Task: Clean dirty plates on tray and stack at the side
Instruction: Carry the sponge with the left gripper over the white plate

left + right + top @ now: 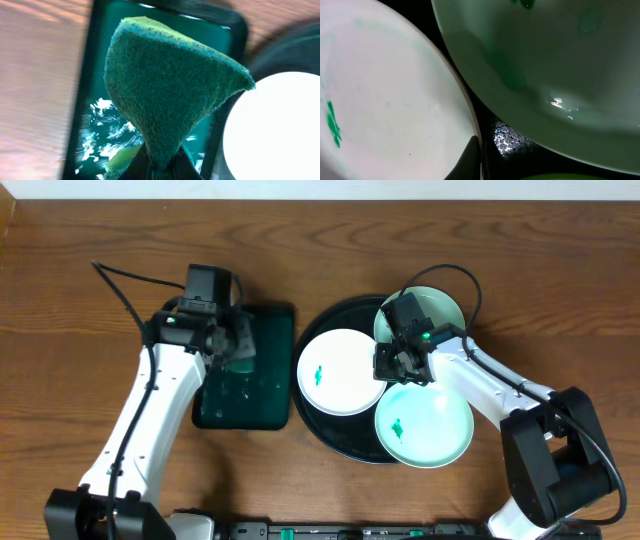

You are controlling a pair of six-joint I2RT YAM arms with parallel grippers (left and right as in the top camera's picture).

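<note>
Three round white plates lie on the black tray (345, 442): a left one (340, 372) with a green smear, a back one (432, 308) and a front one (424, 427), both green-tinted. My right gripper (392, 367) is shut on the left plate's right rim; the right wrist view shows its fingers (472, 157) pinching that plate (395, 100), with the back plate (545, 60) beside it. My left gripper (235, 340) hangs over the green rectangular tray (245, 395), shut on a folded green sponge (170, 85) that hides most of its fingers.
Water lies in patches on the green tray (107, 125), which sits just left of the black tray (270, 50). The left plate (275, 125) shows at the right of the left wrist view. Bare wooden table surrounds both trays.
</note>
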